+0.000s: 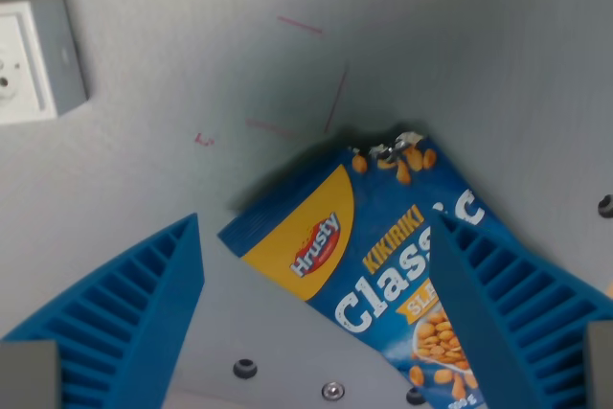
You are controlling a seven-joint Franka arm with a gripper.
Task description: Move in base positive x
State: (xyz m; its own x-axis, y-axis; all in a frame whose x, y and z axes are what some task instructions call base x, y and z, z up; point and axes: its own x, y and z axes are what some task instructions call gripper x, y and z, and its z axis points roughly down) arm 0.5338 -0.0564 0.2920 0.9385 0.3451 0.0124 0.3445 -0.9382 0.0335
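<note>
End effector (pixel 316 304) of a Franka arm points down over the grey counter (pixel 192 64), its two blue ribbed fingers (pixel 134 304) spread wide apart. Between them, nearer the wrist view's right finger, lies a blue and yellow Hrusty Kikiriki Classic peanut bag (pixel 374 246), which that finger partly hides. A white socket box (pixel 38 56) sits at upper left.

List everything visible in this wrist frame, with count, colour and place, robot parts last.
Snack bag: one, blue with a yellow panel and peanut picture, lying flat at lower centre-right, torn at its top corner.
Wall socket box: one, white-grey, upper left corner.
Pen marks: a few, reddish, on the surface above the bag.
Surface: one, grey, whole background.
Screws: several, dark or metallic, near the bottom and right edges.
Gripper: two blue ribbed fingers, lower left and lower right, open, the right one over the bag.
</note>
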